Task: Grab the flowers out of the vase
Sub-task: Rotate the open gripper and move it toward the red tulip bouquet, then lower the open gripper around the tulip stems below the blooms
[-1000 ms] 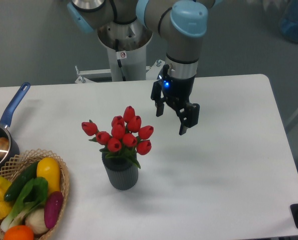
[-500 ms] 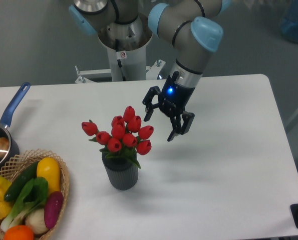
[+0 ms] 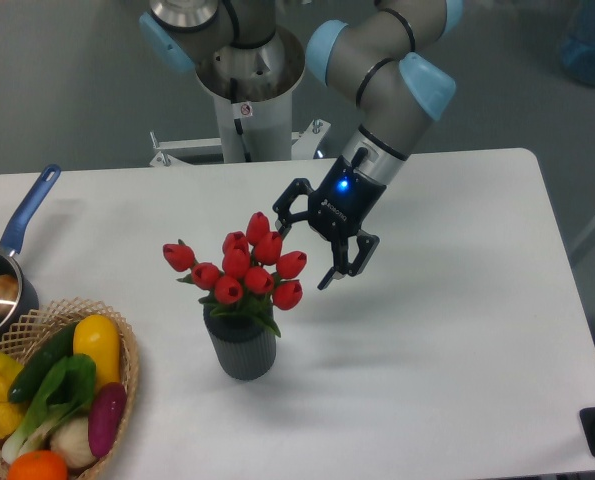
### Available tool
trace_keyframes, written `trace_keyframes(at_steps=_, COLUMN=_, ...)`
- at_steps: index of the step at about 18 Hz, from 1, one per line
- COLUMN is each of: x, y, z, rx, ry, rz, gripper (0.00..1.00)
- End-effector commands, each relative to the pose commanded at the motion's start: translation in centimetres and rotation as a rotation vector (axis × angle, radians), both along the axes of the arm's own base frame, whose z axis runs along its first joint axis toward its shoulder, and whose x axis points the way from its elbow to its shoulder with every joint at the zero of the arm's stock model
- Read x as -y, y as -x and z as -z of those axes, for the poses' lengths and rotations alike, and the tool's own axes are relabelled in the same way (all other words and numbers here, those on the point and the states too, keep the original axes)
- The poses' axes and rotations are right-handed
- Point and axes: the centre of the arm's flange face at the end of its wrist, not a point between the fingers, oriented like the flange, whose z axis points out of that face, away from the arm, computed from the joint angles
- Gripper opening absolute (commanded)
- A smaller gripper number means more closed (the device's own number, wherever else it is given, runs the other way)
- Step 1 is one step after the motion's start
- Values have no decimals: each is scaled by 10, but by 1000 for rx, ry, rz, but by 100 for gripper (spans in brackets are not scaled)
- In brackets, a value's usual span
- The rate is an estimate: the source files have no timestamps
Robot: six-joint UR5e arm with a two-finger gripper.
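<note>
The gripper (image 3: pixel 307 243) hangs tilted just right of the flowers (image 3: pixel 245 268), jaws spread wide and holding nothing, one fingertip right beside the top buds. The flowers stand upright in the vase (image 3: pixel 242 350), mid-table (image 3: pixel 457 340). A basket (image 3: pixel 127 345) and a saucepan (image 3: pixel 12 250) sit at left.

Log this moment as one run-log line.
phase: approach | gripper: open, tilted toward flowers, not touching | flowers: upright in vase | vase: on table

Only a small warning sticker (image 3: pixel 245 109) on the robot's base column, unreadable.
</note>
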Motion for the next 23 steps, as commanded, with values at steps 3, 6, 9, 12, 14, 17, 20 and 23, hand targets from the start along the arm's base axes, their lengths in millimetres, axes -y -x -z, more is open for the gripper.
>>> trace_keyframes(at_steps=3, x=-6, y=-6, z=0, rx=-2, ry=-1, rz=16, gripper=100)
trace_keyframes(at_steps=6, x=-3, y=-12, z=8, rx=11, ry=8, rz=18, gripper=100)
trace_keyframes(at_steps=9, x=-4, y=-20, z=8, rx=12, ry=10, rz=28, gripper=100)
trace_keyframes(at_steps=12, x=-6, y=-21, z=7, rx=16, ry=-3, rz=31, gripper=100)
trace_keyframes(at_steps=14, x=-10, y=-25, z=7, rx=20, ry=-10, rz=40, gripper=100)
trace_keyframes(at_steps=17, x=-13, y=-29, z=6, rx=17, ry=-9, rz=49, gripper=100)
trace_keyframes(at_steps=20, x=-19, y=-36, z=6, rx=17, ry=-9, rz=65, gripper=100)
trace_keyframes(at_steps=23, x=-23, y=-38, z=4, rx=10, ry=-13, rz=75, gripper=100)
